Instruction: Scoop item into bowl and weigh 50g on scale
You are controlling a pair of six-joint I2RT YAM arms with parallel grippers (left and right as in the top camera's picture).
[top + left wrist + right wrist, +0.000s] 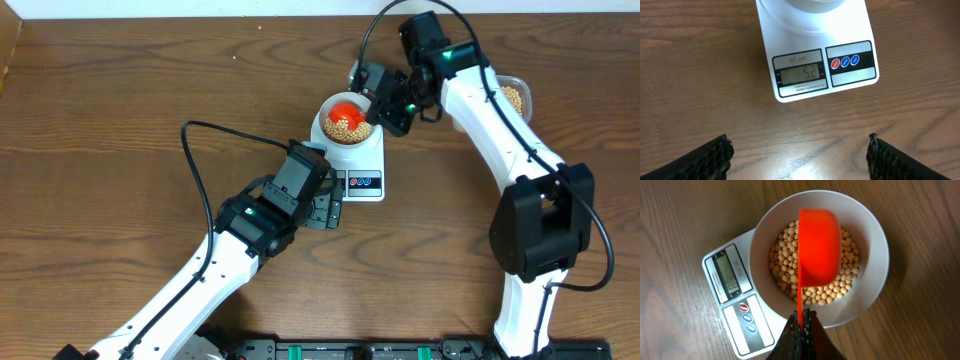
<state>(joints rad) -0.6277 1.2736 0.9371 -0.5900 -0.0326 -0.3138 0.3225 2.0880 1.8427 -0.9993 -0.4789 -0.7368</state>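
Note:
The white bowl stands on the white scale and holds a layer of tan beans. An orange scoop hangs over the beans, turned on its side, and I see none in it. My right gripper is shut on the scoop's thin handle at the bowl's rim. The scale's display reads 52. My left gripper is open and empty over bare wood, just in front of the scale's display end. In the overhead view it is the left gripper, and the right gripper is beside the bowl.
A clear container with more beans sits at the back right, partly hidden behind the right arm. The right arm's base stands at the right. A black cable loops over the table left of the scale.

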